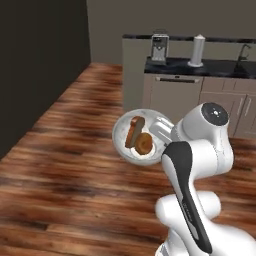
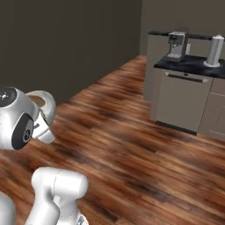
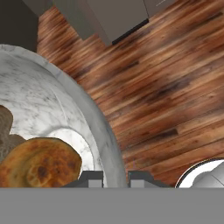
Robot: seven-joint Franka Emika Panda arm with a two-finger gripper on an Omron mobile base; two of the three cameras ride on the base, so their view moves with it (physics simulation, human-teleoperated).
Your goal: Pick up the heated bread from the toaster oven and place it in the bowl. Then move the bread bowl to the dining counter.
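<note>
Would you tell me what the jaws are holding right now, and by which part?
The bowl, pinched at its rim, one jaw inside and one outside; the heated bread lies in it.

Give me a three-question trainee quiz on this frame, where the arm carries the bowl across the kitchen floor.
1. True or false: the heated bread lies inside the bowl.
2. What grips the bowl's rim? A) nothing B) the gripper C) a stool
3. Fill in: beneath the carried bowl is bare ____ floor.

Key: 1 true. 2 B, one fingertip on each side of the rim in the hand view. 3 wooden.
</note>
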